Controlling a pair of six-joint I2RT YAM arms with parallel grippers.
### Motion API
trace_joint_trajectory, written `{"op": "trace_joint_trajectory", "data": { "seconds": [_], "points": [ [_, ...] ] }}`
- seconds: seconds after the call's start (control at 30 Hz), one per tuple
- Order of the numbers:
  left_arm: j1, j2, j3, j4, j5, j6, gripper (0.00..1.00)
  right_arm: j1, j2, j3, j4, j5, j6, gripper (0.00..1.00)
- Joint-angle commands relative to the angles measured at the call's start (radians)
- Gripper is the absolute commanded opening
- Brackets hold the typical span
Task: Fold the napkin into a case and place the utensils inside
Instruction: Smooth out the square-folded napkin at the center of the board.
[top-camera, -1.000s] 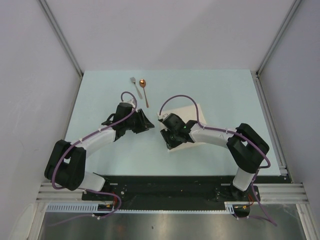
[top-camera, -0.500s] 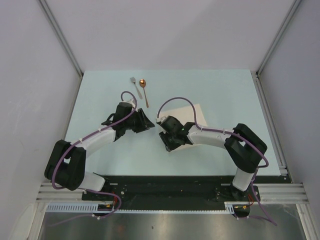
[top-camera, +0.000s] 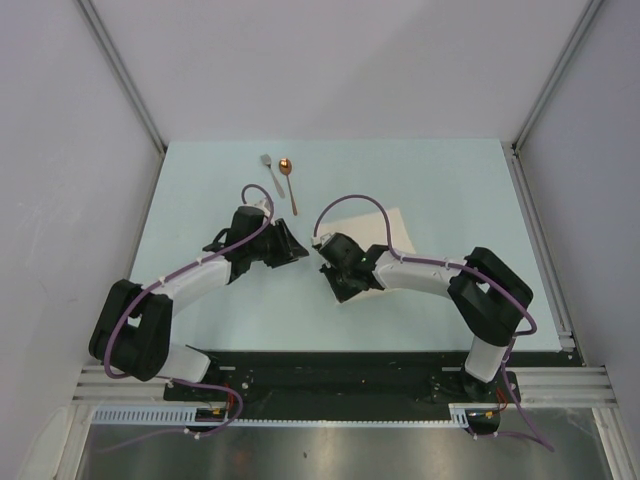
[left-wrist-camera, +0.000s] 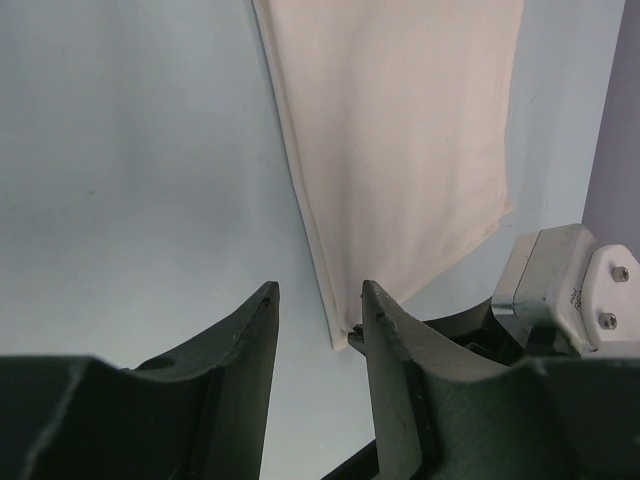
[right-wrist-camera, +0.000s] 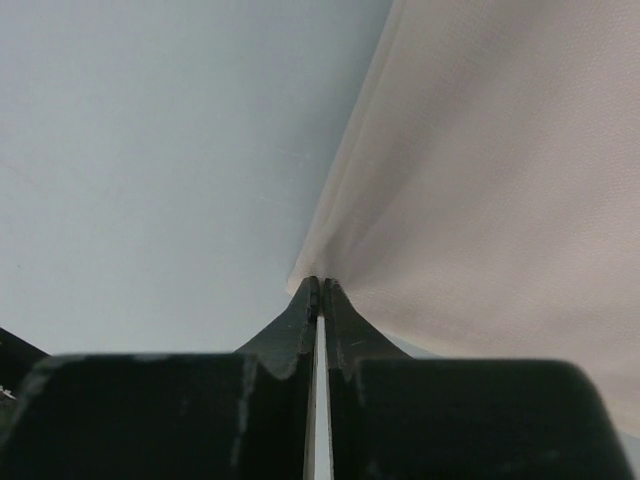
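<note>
The off-white napkin (top-camera: 397, 222) lies right of centre, partly under my right arm. It also shows in the right wrist view (right-wrist-camera: 480, 200) and the left wrist view (left-wrist-camera: 400, 150). My right gripper (top-camera: 336, 281) is shut on the napkin's near left corner, which is pinched at its tips (right-wrist-camera: 319, 285). My left gripper (top-camera: 291, 246) is open and empty (left-wrist-camera: 318, 305), just left of that corner. The silver fork (top-camera: 270, 170) and the copper-bowled spoon (top-camera: 289, 178) lie side by side at the back of the table.
The pale blue table top (top-camera: 200, 200) is walled in by white panels at the left, back and right. A black base rail (top-camera: 340, 375) runs along the near edge. Purple cables loop over both arms.
My right gripper has closed on the napkin corner. The left arm has not moved.
</note>
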Motion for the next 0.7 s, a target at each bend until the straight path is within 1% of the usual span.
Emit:
{"op": "trace_joint_trajectory", "data": {
  "seconds": [0.0,0.2,0.27,0.3,0.4,0.43,0.5,0.53,0.57,0.67],
  "points": [
    [0.009,-0.027,-0.006,0.026,0.022,-0.014,0.44,0.012,-0.043,0.044,-0.023,0.007,0.015,0.03],
    [0.009,-0.017,-0.011,0.034,0.029,-0.015,0.43,0.015,-0.045,0.031,0.004,-0.028,0.033,0.05],
    [0.009,-0.013,-0.012,0.034,0.034,-0.017,0.44,0.015,-0.022,0.025,0.017,-0.028,0.038,0.09],
    [0.009,-0.013,-0.012,0.034,0.036,-0.018,0.44,0.015,-0.012,0.025,0.024,-0.060,0.042,0.11],
    [0.009,-0.009,-0.011,0.034,0.039,-0.009,0.44,0.009,0.015,0.030,0.034,-0.079,0.055,0.29],
    [0.009,-0.007,-0.012,0.034,0.040,-0.005,0.44,0.005,0.015,0.031,0.029,-0.079,0.061,0.38],
    [0.003,-0.004,-0.020,0.034,0.057,-0.006,0.45,-0.012,-0.026,0.016,0.032,-0.074,0.078,0.46],
    [-0.005,-0.003,-0.030,0.067,0.077,-0.009,0.45,-0.021,-0.049,0.007,0.032,-0.074,0.085,0.56],
    [-0.015,-0.001,-0.035,0.095,0.085,-0.011,0.45,-0.050,-0.070,0.001,0.026,-0.077,0.110,0.60],
    [-0.092,0.032,-0.026,0.136,0.101,-0.015,0.43,-0.124,-0.188,-0.031,-0.021,-0.095,0.156,0.66]
  ]
}}
